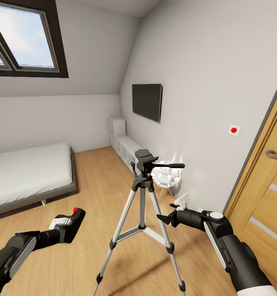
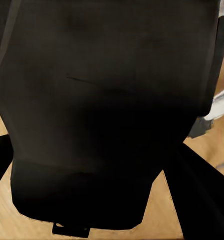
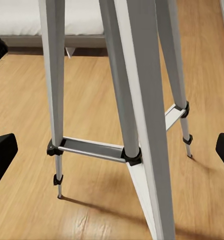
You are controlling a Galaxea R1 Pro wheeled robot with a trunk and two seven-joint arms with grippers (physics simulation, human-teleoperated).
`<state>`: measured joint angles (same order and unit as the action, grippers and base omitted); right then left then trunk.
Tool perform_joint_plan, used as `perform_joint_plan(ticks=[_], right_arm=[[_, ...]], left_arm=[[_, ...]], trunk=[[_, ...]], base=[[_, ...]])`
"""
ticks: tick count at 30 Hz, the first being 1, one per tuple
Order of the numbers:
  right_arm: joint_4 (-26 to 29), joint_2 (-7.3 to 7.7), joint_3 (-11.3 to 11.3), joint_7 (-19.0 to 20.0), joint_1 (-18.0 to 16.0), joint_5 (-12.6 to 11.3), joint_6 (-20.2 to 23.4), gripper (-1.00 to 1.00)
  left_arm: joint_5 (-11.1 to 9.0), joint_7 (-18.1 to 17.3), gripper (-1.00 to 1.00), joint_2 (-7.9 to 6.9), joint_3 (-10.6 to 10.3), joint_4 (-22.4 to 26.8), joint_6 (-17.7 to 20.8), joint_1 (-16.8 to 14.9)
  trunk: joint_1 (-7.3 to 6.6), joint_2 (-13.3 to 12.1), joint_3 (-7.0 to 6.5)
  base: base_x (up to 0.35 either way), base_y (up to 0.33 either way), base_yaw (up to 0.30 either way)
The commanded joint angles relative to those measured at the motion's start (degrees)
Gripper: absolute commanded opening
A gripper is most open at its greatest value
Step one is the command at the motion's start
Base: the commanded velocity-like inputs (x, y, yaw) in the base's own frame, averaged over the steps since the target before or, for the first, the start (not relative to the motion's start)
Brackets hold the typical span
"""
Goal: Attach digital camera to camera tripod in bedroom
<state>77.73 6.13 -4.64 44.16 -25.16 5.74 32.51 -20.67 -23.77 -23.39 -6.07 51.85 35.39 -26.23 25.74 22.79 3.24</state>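
The digital camera [image 1: 70,222], black with its red button up, sits clenched in the left gripper [image 1: 66,225] at seven o'clock in the head view, well left of the camera tripod [image 1: 143,213]. The tripod stands at centre on the wood floor [image 1: 97,185], its head bare. At four o'clock the right gripper [image 1: 174,210] hangs spread wide near a tripod leg, grasping nothing. No readable writing.
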Motion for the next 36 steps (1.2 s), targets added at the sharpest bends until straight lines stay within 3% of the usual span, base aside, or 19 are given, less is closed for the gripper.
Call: perform_joint_plan(ticks=[1, 6, 16, 23, 25, 36], right_arm=[[0.09, 0.02, -0.01, 0.39, -0.05, 0.59, 0.09, 1.00], [0.06, 0.02, -0.01, 0.40, -0.06, 0.59, 0.09, 1.00], [0.05, 0.02, -0.01, 0.36, -0.06, 0.59, 0.09, 1.00], [0.05, 0.02, -0.01, 0.35, -0.06, 0.59, 0.09, 1.00], [0.05, -0.02, -0.01, 0.33, -0.07, 0.59, 0.09, 1.00], [0.05, -0.07, -0.01, 0.31, -0.07, 0.59, 0.06, 1.00]], left_arm=[[-0.13, -0.15, -1.00, -0.16, 0.50, 1.87, 1.57, -0.05], [-0.11, -0.47, -1.00, -0.31, 2.41, 8.63, 6.57, -0.05], [-0.22, -0.66, -1.00, -0.39, 3.09, 18.45, 12.38, -0.05], [-0.35, -0.92, -1.00, -0.42, 5.42, 25.02, 16.94, -0.08], [-0.41, -3.83, -1.00, -0.46, 6.89, 27.63, 20.26, -0.33], [-0.39, -10.63, -1.00, -2.88, 8.60, 29.32, 22.17, -4.72]], trunk=[[0.04, 0.13, 0.14], [0.04, 0.13, 0.14], [0.04, 0.13, 0.14], [0.04, 0.13, 0.14], [0.04, 0.13, 0.14], [0.04, 0.13, 0.14]], base=[[0.000, 0.000, 0.000], [0.000, 0.000, 0.000], [0.000, 0.000, 0.000], [0.000, 0.000, 0.000], [0.000, 0.000, 0.000], [0.000, 0.000, 0.000]])
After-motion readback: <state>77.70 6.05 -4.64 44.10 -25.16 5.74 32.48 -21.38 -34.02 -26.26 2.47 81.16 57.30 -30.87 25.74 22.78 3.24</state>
